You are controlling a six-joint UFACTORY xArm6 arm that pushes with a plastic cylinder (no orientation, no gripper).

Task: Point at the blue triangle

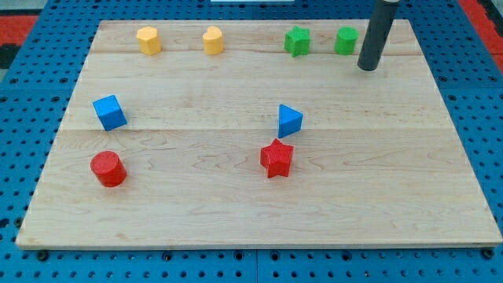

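Note:
The blue triangle (289, 120) lies on the wooden board (393, 181), a little right of the board's middle. A red star (277, 158) sits just below it, nearly touching. My tip (367, 68) is near the board's top right, well above and to the right of the blue triangle, just right of a green block (346, 40). It touches no block.
A blue cube (109, 112) and a red cylinder (108, 169) sit at the view's left. Two yellow blocks (148, 40) (213, 39) and a green star (297, 41) line the top edge. Blue pegboard (23, 118) surrounds the board.

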